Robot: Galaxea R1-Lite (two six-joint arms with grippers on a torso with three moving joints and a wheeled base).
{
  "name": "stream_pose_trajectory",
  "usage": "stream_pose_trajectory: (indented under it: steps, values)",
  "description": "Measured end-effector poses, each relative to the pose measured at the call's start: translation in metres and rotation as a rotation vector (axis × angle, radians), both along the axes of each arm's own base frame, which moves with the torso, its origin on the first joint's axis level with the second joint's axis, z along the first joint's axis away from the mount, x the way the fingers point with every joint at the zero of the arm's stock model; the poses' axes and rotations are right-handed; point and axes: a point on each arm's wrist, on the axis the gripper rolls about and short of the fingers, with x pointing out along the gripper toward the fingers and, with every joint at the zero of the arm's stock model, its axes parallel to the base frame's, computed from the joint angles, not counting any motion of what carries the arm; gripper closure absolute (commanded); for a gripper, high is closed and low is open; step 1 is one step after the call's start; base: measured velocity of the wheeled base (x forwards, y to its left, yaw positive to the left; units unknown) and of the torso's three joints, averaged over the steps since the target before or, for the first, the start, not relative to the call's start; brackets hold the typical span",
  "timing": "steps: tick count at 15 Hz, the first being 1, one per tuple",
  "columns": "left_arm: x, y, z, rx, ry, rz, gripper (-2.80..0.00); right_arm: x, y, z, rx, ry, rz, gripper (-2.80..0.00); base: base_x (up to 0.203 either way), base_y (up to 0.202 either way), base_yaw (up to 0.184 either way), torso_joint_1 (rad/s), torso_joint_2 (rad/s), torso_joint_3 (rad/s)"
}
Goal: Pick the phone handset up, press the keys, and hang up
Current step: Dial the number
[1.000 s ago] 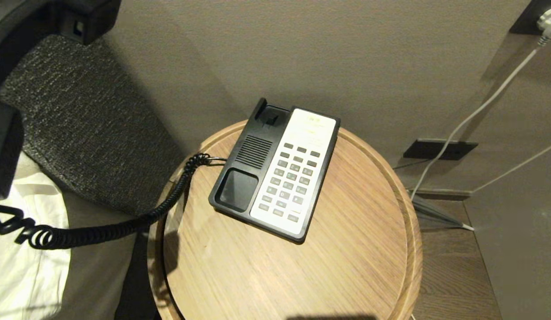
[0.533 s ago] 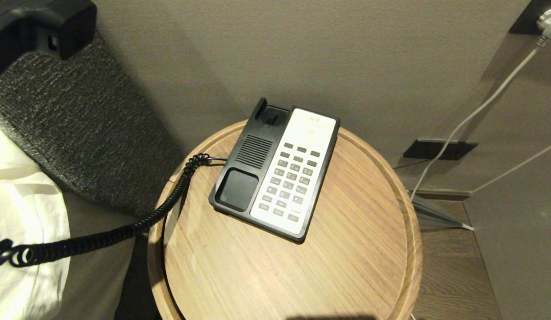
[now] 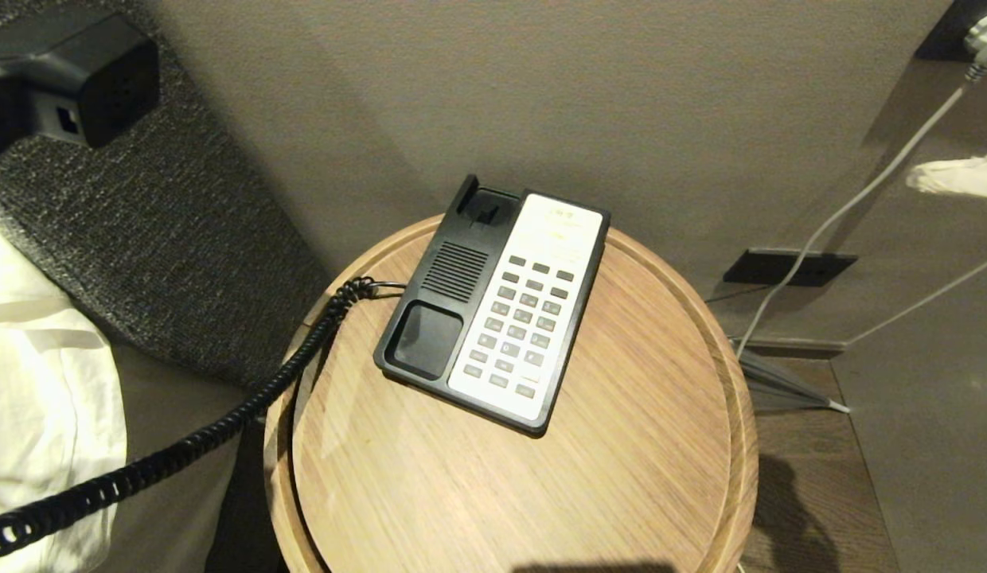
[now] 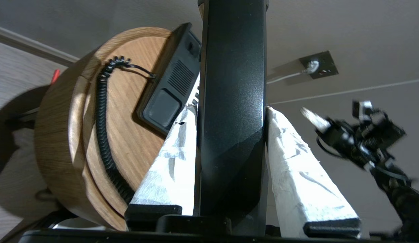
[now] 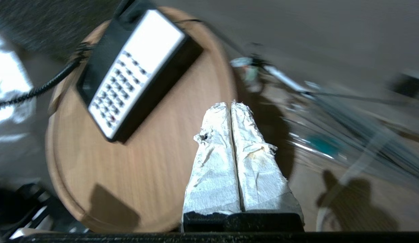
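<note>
Handset lifted: long black plastic phone handset [image 4: 231,111] clamped between white-wrapped fingers [image 4: 297,168] of left gripper [image 4: 229,111], held up and well left of round wooden side table [image 3: 621,477]; black coiled cord [image 3: 223,430] trails off table edge. Right gripper [image 5: 231,104] hovers beside table, jaws together. Next, as judged: key press. Use the closed tip as one point, descend square onto a grey key on black-and-white phone base [image 3: 493,314], light push, avoid shoving base.
</note>
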Motion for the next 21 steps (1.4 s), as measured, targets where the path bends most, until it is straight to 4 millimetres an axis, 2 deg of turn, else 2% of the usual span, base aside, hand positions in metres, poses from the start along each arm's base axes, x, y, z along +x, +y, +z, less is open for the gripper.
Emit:
stream_pose_trajectory:
  steps: [3, 6, 9, 14, 21]
  values:
    - [-0.002, 0.002, -0.002, -0.002, -0.004, 0.0, 0.0, 0.03, 0.048, -0.002, -0.007, 0.069, 0.092, 0.0, 0.0, 0.0, 0.0, 0.0, 0.0, 0.0]
    - [-0.001, 0.001, -0.008, 0.01, 0.007, -0.001, 0.0, 0.054, 0.096, -0.01, 0.019, 0.093, 0.061, 0.0, 0.0, 0.0, 0.0, 0.0, 0.0, 0.0]
    - [-0.003, 0.003, -0.013, 0.013, 0.011, -0.017, 0.0, 0.064, 0.126, -0.02, 0.051, 0.118, 0.064, 0.0, 0.0, 0.0, 0.0, 0.0, 0.0, 0.0]
    - [-0.001, 0.0, -0.023, 0.018, 0.016, -0.044, 0.0, 0.054, 0.152, -0.035, 0.045, 0.2, 0.137, 0.0, 0.0, 0.0, 0.0, 0.0, 0.0, 0.0]
    - [0.0, -0.002, -0.034, 0.034, 0.032, -0.054, 0.0, 0.054, 0.169, -0.053, -0.002, 0.244, 0.152, 0.0, 0.0, 0.0, 0.0, 0.0, 0.0, 0.0]
